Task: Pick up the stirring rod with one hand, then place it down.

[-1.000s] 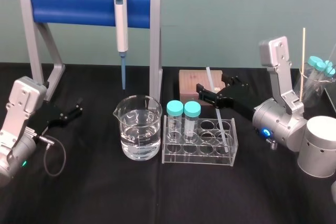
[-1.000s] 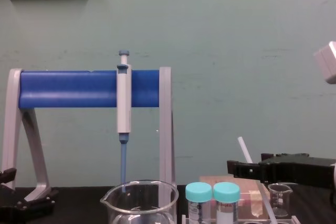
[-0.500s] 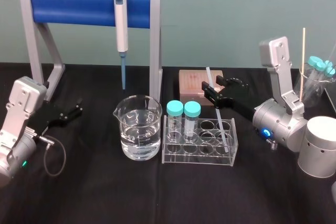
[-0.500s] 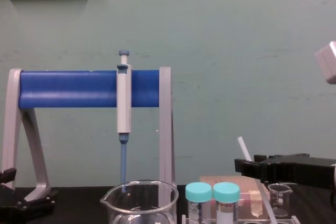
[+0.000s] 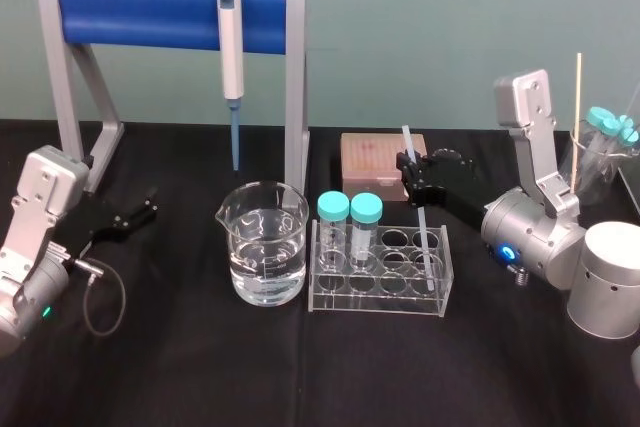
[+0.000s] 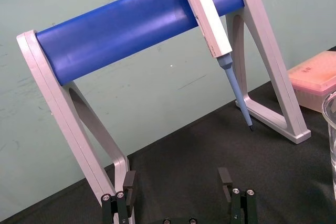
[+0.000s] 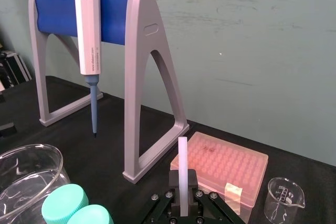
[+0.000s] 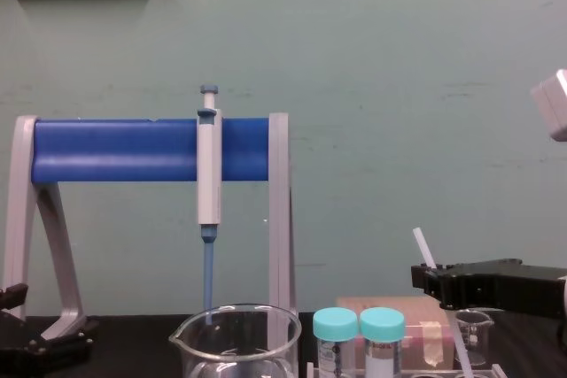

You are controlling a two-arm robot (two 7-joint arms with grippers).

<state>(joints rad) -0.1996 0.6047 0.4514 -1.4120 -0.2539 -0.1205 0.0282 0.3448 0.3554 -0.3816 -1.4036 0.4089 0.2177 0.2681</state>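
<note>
Status of right gripper (image 5: pixel 412 171): positioned right of centre in the head view, level with the pink tip box (image 5: pixel 380 159). Its jaws are closed onto the stirring rod (image 5: pixel 424 225) with no gap visible on either side. In the right wrist view, the rod (image 7: pixel 182 166) stands upright between the two fingers of the gripper (image 7: pixel 183 199).

Rod position:
- Head view: the rod runs from its upper end, above the gripper, down and slightly to the right. Its lower end lies inside the outline of the clear tube rack (image 5: pixel 380 269), at the rack's right end. Contact with the rack floor cannot be determined.
- Chest view: the rod (image 8: pixel 423 250) is tilted at lower right, with its top leaning left. It crosses the gripper (image 8: pixel 430 277) and passes in front of the small beaker (image 8: pixel 474 332).

Left gripper (image 5: pixel 140 213): located at the left edge of the head view, low over the black table (image 5: pixel 200 367). In the left wrist view its fingers (image 6: pixel 226 181) are spread wide with nothing between them.

Surrounding items:
- The pipette (image 5: pixel 231 37) hangs from the blue-barred stand (image 5: pixel 140 13) at upper left.
- The large beaker (image 5: pixel 265 242) holds clear liquid and sits just left of the rack.
- Two teal-capped tubes (image 5: pixel 350 211) occupy the rack's left end.
</note>
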